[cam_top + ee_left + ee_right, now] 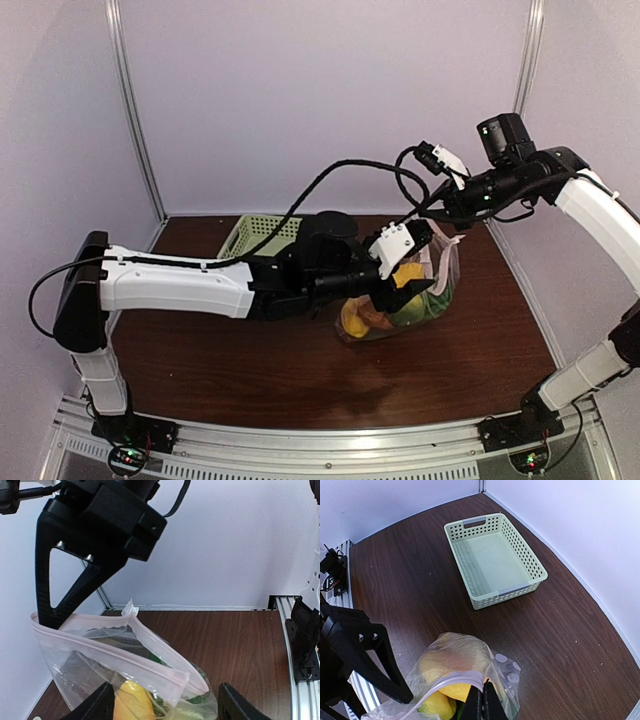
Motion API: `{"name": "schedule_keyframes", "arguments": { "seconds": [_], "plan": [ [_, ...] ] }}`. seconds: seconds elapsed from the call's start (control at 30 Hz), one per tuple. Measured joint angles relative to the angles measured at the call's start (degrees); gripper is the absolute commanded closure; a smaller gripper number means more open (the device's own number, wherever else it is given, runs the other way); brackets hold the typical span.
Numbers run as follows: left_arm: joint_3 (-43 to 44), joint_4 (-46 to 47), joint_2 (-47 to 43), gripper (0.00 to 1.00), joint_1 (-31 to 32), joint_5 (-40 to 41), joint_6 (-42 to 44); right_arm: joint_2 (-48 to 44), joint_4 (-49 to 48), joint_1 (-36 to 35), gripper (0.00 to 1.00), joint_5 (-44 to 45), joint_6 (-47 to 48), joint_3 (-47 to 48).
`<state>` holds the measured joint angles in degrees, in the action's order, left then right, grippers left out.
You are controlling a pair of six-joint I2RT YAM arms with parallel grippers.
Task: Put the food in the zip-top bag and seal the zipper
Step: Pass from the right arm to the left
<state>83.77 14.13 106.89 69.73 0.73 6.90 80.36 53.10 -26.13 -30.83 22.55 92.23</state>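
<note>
The zip-top bag [400,300] hangs above the table with yellow, orange and green food [385,308] inside. My right gripper [438,214] is shut on the bag's top edge and holds it up; its shut fingertips [487,702] pinch the plastic. In the left wrist view the pale pink zipper [125,656] gapes open, with a small white slider tab [129,609] at its far end. My left gripper [165,702] is open, one finger on each side of the bag's near end, above a yellow piece [131,700].
An empty pale green basket [495,560] sits on the table beyond the bag, near the back wall [262,235]. The right arm's black fingers [60,575] hang over the bag's far corner. Aluminium rails run along the table's near edge [330,450].
</note>
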Motion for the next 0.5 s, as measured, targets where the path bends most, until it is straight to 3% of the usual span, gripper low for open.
{"name": "schedule_keyframes", "arguments": {
  "seconds": [0.33,0.43,0.5],
  "plan": [
    [1.1,0.1,1.7,0.66,1.4,10.1,0.8,0.0,-0.2,0.0,1.0,0.3,-0.5,0.0],
    [1.1,0.0,2.1,0.81,1.4,11.7,1.1,0.0,-0.2,0.0,1.0,0.3,-0.3,0.0],
    [1.1,0.0,2.2,0.85,1.4,12.5,1.4,0.0,-0.1,0.0,1.0,0.3,-0.2,0.0]
  ]
}}
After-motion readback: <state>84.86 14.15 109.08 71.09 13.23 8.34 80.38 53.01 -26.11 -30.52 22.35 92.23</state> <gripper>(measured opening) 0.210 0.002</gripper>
